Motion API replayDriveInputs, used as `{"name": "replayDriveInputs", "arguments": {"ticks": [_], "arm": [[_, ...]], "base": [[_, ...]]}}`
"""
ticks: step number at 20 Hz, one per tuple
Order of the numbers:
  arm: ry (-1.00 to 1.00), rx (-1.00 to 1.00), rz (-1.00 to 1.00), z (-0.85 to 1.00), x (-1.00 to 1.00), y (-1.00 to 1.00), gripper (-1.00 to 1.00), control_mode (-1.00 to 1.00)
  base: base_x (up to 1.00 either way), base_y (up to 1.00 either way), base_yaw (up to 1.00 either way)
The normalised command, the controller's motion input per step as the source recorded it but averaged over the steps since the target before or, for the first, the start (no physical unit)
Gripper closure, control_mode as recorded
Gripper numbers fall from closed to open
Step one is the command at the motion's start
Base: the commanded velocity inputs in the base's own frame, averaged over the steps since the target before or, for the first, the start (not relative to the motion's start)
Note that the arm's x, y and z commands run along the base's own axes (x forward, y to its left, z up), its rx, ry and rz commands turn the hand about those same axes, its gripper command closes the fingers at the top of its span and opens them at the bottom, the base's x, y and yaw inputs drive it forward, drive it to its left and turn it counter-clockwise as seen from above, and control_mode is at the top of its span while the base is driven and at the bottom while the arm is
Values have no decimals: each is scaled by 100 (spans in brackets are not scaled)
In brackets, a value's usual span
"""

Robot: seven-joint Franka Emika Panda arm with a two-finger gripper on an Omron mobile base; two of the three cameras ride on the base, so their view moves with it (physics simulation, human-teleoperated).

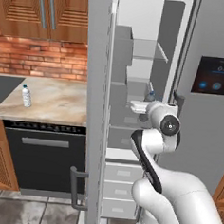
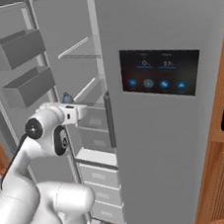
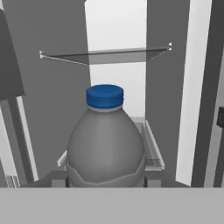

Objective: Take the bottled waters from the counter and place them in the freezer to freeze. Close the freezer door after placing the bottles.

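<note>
A dark grey bottled water [image 3: 106, 144] with a blue cap stands upright between my fingertips [image 3: 58, 178]; the gripper [image 3: 105, 180] is shut on its body. The gripper [image 1: 145, 101] [image 2: 71, 105] reaches into the open freezer [image 1: 135, 82] [image 2: 78, 63] at mid height, the bottle's cap [image 1: 151, 94] [image 2: 66, 96] showing just above the hand. Ahead of the bottle lie a pale tray-like shelf [image 3: 151, 151] and a glass shelf [image 3: 105, 56] higher up. The clear bottled water [image 1: 26, 96] stands upright on the beige counter [image 1: 57, 102] to the left. The freezer door [image 1: 95, 112] [image 2: 19, 70] is swung open.
The open door stands edge-on between the counter and the arm, its bar handle [image 1: 74, 187] low down. Grey bins [image 2: 16, 48] line its inner face. The right-hand door with a dark touchscreen [image 2: 161, 70] is closed. Drawers [image 1: 119, 190] fill the freezer's bottom. A black appliance [image 1: 44, 156] sits under the counter.
</note>
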Motion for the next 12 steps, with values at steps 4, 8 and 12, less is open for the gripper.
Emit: {"name": "replayDriveInputs", "arguments": {"ticks": [4,8,12], "arm": [[0,0,-1,11,25,0,100,-100],[0,0,0,0,40,0,100,-100],[0,0,0,0,46,0,100,-100]], "base": [[0,0,0],[0,0,0],[0,0,0]]}}
